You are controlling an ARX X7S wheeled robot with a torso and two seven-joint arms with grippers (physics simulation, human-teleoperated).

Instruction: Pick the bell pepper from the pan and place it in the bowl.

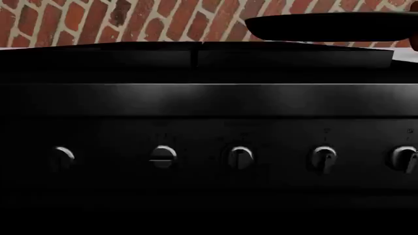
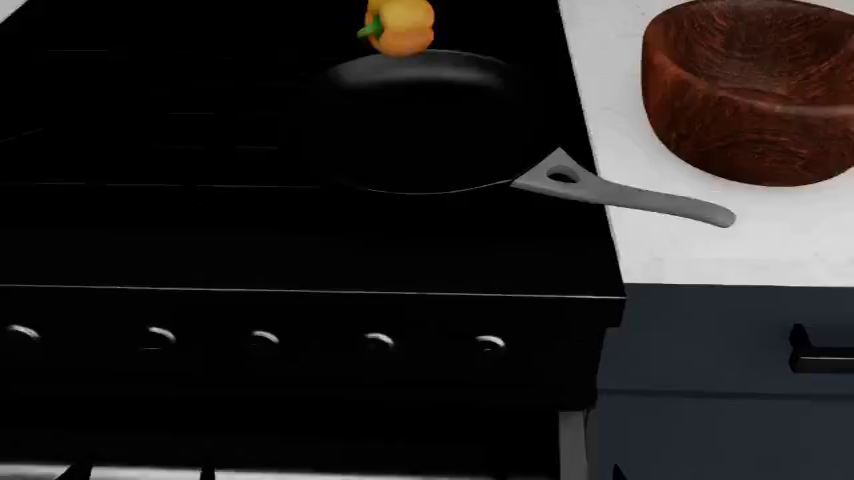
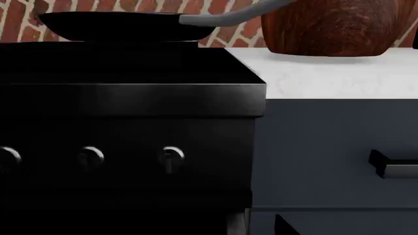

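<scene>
The orange-yellow bell pepper (image 2: 399, 27) with a green stem lies at the far rim of the black pan (image 2: 420, 120) on the stove. The pan's grey handle (image 2: 621, 195) points right, over the white counter. The reddish-brown wooden bowl (image 2: 747, 90) stands on the counter right of the pan. From the side, the pan shows in the left wrist view (image 1: 330, 27) and the right wrist view (image 3: 124, 25); the bowl shows in the right wrist view (image 3: 333, 24). The dark fingertips of both grippers just show at the bottom edge of the head view; both wrist cameras face the stove front from low down.
The black stove (image 2: 267, 250) has a row of knobs (image 2: 378, 343) on its front panel. A white counter (image 2: 747, 240) over a dark grey cabinet (image 3: 326, 147) with a drawer handle (image 3: 392, 166) adjoins it on the right. A brick wall (image 1: 98, 22) stands behind.
</scene>
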